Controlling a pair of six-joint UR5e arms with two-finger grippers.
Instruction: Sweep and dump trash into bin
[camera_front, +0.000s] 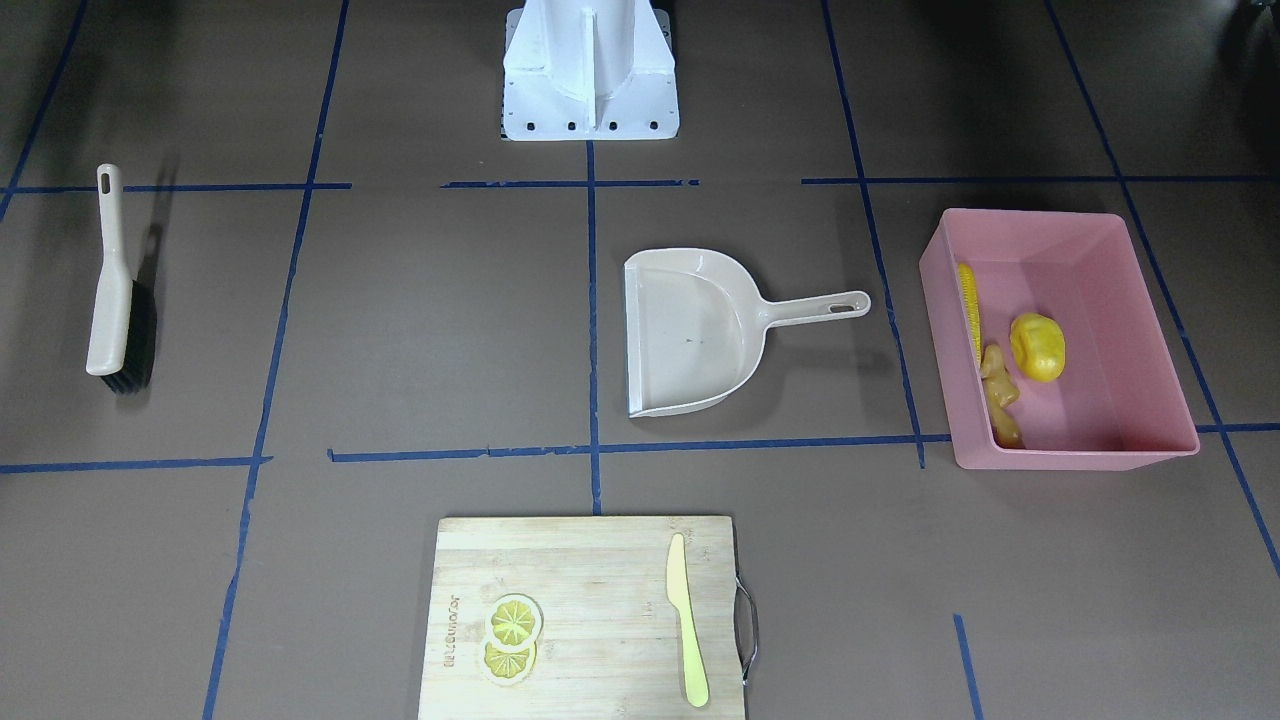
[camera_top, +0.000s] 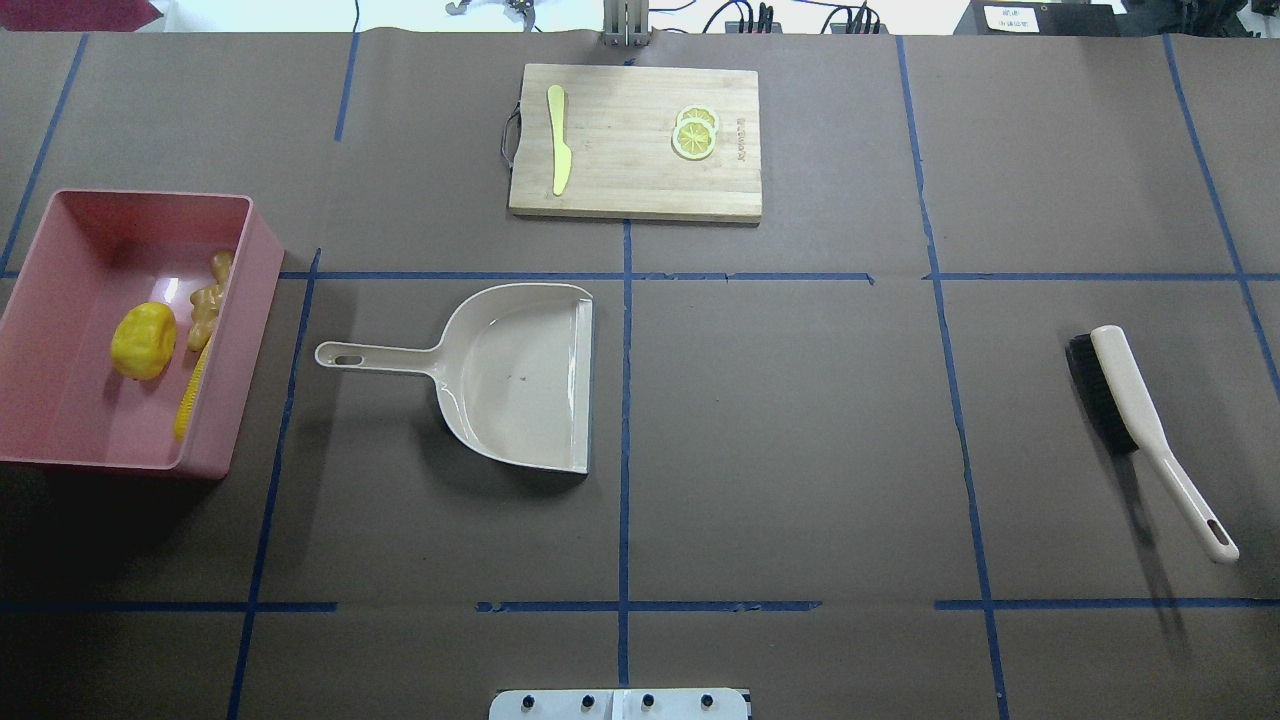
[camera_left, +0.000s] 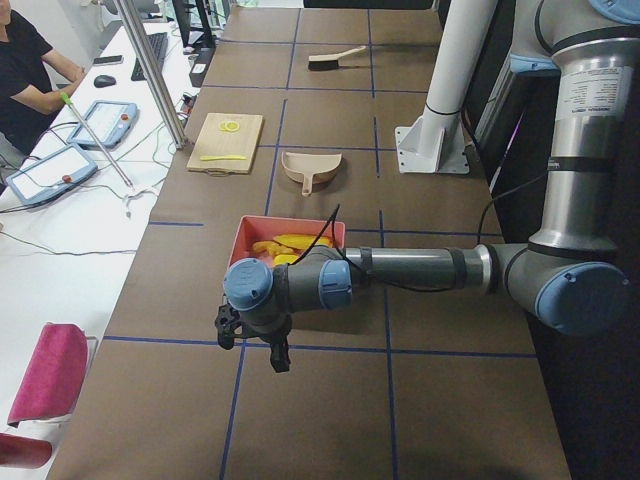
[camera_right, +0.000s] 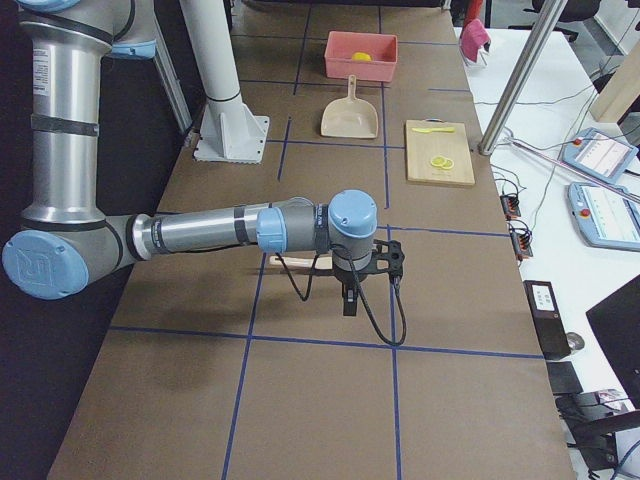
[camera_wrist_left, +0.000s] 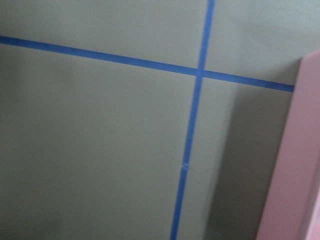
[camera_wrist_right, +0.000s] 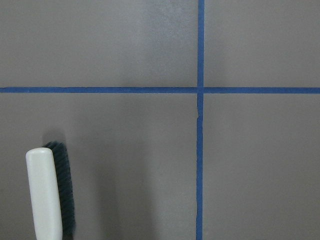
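The pink bin (camera_front: 1150, 330) stands on the table's left side and holds all the trash. A long yellow corn cob (camera_front: 968, 310) and a tan ginger root (camera_front: 1000, 395) lie along one wall, with a rounded yellow lump (camera_front: 1037, 347) beside them. From overhead, the bin (camera_top: 80, 250) shows the corn (camera_top: 192, 395), the ginger (camera_top: 208, 300) and the lump (camera_top: 143, 341). My left gripper (camera_left: 280, 360) hangs just outside the bin's end; the bin wall (camera_wrist_left: 295, 175) edges its wrist view. My right gripper (camera_right: 348, 303) hovers beside the brush (camera_wrist_right: 47, 195). Both are open and empty.
An empty beige dustpan (camera_top: 520, 375) lies mid-table, handle toward the bin. The beige brush (camera_top: 1140, 410) lies flat at the right. A wooden cutting board (camera_top: 620, 190) at the far edge carries a pale yellow knife (camera_top: 558, 150) and lemon slices (camera_top: 694, 132). A person sits at the side desk (camera_left: 25, 70).
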